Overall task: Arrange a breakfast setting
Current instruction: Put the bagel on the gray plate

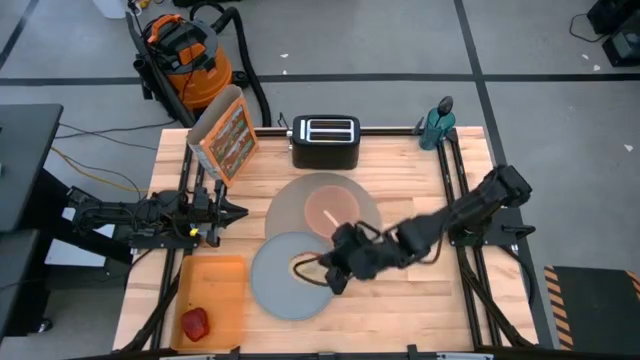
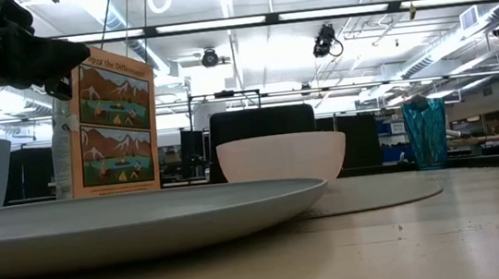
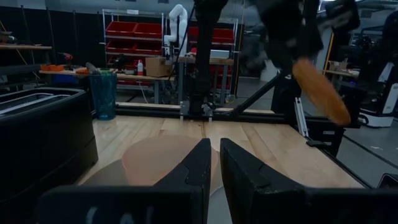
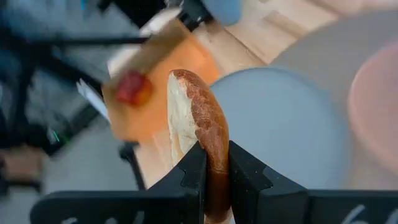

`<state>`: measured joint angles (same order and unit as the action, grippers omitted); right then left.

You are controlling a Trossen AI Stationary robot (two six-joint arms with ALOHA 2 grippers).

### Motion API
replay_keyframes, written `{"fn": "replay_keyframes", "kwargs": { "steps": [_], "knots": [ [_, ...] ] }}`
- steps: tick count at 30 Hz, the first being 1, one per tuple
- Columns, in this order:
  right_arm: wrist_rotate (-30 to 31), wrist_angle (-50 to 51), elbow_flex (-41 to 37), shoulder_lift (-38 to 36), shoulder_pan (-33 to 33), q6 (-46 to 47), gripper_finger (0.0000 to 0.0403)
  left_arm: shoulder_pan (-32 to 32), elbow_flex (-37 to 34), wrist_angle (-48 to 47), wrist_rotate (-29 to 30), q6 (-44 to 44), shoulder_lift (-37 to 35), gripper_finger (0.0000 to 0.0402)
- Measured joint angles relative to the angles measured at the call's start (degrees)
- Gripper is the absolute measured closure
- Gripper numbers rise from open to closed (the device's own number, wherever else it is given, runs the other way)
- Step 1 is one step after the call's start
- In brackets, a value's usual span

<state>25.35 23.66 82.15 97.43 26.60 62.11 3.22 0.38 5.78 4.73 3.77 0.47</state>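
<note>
A slice of bread [image 4: 202, 134] stood closest to the lens, clamped on edge between the fingers of the right gripper [image 4: 211, 165], crust facing out. That gripper [image 1: 335, 265] hung above the grey plate [image 1: 290, 275], which lay toward the front edge of the desk [image 1: 420, 300], near the middle. The plate's rim overlapped the front of the round grey-brown mat [image 1: 290, 205] behind it, and the pink bowl [image 1: 335, 210] sat on that mat, in the middle of the desk. From table level the plate [image 2: 128, 222] filled the foreground, with the bowl [image 2: 281, 157] pale and upright behind it on the mat [image 2: 376, 196].

An orange tray [image 1: 215, 295] lay at the front left corner, holding a red apple [image 1: 194, 322]. The left gripper [image 1: 232, 212] waited over the left edge, its fingers [image 3: 239, 168] nearly pressed together with only a thin gap and nothing between them.

Along the back edge stood a black toaster [image 1: 325, 140], a printed box [image 1: 228, 135] leaning to its left, and a teal vase-like thing [image 1: 437, 125] at the back right corner. An orange shop vacuum [image 1: 185, 55] stood on the floor beyond the desk.
</note>
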Motion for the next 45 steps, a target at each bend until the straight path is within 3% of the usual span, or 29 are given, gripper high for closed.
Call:
{"fn": "replay_keyframes", "kwargs": {
  "steps": [6,11,18,41,45],
  "knots": [
    [3.89,-12.74,-10.78,3.61,1.45,16.11,0.0351,0.0,-0.01,0.0,0.0,0.0,0.0,0.0359],
    [0.4,-18.49,-10.91,9.6,0.84,17.02,0.0353,0.0,-0.01,0.2,0.0,0.01,-0.01,0.0359],
    [-0.81,-22.37,-10.91,15.25,0.02,27.61,0.0353,0.0,0.0,0.1,0.0,0.0,0.0,0.0359],
    [-5.94,-25.11,-10.89,17.86,-6.0,15.56,0.0331,0.0,-0.01,-0.11,0.0,0.02,-0.11,0.0359],
    [-6.89,-24.49,-10.89,17.86,-6.0,14.98,0.0312,0.0,0.0,-0.09,0.02,0.0,-0.11,0.0359]
  ]
}}
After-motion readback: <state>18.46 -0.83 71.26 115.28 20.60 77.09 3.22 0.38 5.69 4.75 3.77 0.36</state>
